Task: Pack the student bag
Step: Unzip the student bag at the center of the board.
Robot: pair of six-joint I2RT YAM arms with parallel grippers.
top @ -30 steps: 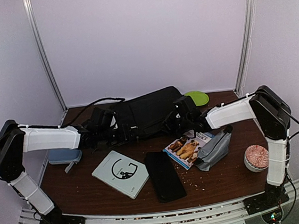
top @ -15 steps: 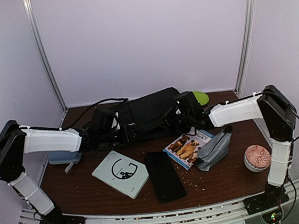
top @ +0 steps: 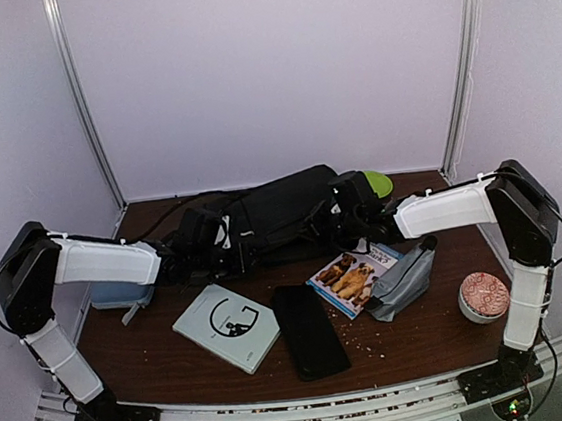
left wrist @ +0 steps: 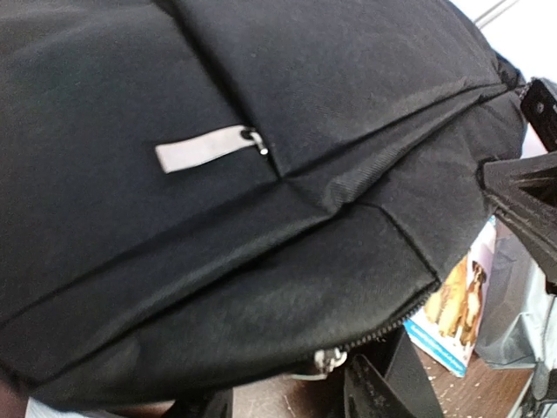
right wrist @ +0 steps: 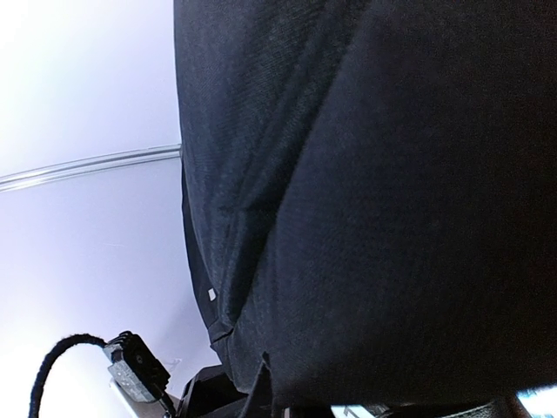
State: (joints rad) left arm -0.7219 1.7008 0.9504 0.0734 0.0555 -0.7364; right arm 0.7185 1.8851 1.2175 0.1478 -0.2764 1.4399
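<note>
**Both arms closing on opposite ends of the student bag [top: 281,205], which is lying at the back centre of the table [top: 424,331].**
Over the last second the left gripper [top: 227,246] has been shifting rightward against the bag's left end, while the right gripper [top: 330,221] has been shifting slightly outward at its right end. The bag is thus being bracketed, probably for opening or repositioning, and packing proper is not yet beginning. Black fabric is filling both wrist views, so whether either pair of fingers is clamped or released cannot be told. The bag's long axis is running left to right, with its zippered edge [left wrist: 348,344] facing the arms.
</note>
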